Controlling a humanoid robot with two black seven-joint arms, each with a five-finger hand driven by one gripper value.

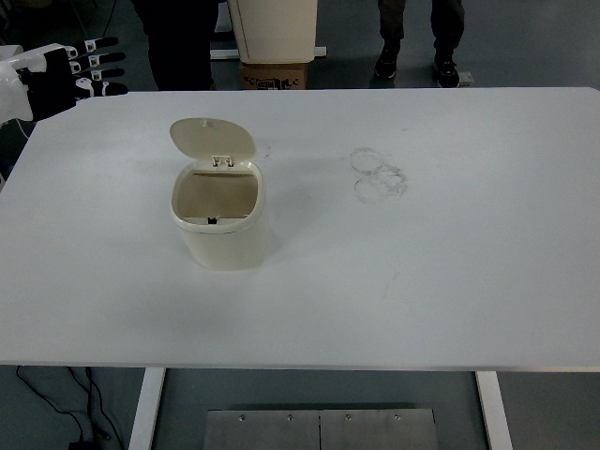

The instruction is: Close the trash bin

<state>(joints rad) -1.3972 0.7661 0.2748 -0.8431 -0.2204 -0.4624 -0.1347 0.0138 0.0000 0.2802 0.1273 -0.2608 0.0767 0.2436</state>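
Note:
A small cream trash bin point(221, 220) stands on the white table point(422, 281), left of centre. Its lid point(213, 139) is swung up and stands behind the opening, so the empty inside shows. My left hand point(70, 73) hovers at the table's far left corner, well left of and beyond the bin, with its black fingers point(101, 66) spread and pointing right, holding nothing. The right arm does not show.
Faint ring marks point(379, 174) stain the table right of the bin. Beyond the far edge stand a cardboard box point(277, 73), a cream cabinet point(274, 28) and the legs of people point(420, 37).

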